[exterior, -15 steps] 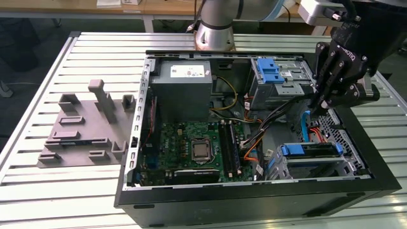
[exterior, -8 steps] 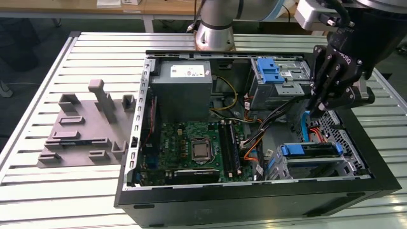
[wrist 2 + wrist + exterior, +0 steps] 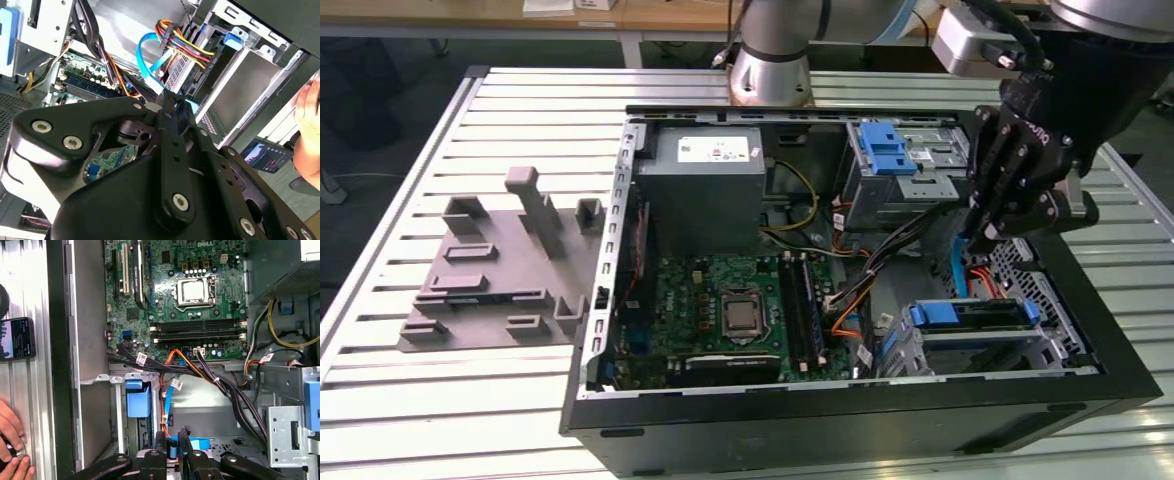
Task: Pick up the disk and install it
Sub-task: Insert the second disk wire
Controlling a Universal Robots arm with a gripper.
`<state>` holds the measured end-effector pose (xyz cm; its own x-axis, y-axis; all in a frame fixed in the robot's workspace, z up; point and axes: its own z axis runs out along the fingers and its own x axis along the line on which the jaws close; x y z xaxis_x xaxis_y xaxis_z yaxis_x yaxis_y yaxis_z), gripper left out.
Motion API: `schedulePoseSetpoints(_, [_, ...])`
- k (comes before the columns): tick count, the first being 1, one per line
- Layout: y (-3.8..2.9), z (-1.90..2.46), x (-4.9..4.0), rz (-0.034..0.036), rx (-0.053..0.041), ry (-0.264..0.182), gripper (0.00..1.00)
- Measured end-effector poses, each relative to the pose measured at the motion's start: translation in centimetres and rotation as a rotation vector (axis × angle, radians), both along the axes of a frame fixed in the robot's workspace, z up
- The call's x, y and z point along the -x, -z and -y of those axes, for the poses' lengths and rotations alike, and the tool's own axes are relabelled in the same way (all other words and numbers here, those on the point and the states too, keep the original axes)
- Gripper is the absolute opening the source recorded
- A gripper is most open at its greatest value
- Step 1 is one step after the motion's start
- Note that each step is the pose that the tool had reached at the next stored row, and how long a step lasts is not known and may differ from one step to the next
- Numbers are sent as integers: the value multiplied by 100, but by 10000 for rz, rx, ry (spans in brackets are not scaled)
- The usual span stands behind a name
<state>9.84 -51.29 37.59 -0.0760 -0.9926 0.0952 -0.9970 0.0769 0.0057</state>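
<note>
Black hand [image 3: 983, 236] low inside open computer case [image 3: 607, 300], beside disk [image 3: 974, 313].

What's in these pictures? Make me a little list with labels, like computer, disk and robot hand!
table: slatted metal table
computer: open case lying on the table, motherboard showing
robot hand: over the case's end at the exterior view's right
disk: blue-framed disk sitting in a bay, below the robot hand
grey block: on the table, to the exterior view's left of the case
person's hand: on the table beside the case, near a phone
</note>
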Motion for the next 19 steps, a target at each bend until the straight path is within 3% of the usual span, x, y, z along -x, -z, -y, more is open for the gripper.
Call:
schedulePoseSetpoints(2, [6, 0, 0, 0, 31, 0, 16])
schedulePoseSetpoints(8, [15, 13, 1, 1, 3, 1, 16])
schedulePoseSetpoints(16, [72, 150, 0, 6, -29, 0, 16])
schedulePoseSetpoints(19, [88, 173, -15, 2, -45, -1, 16])
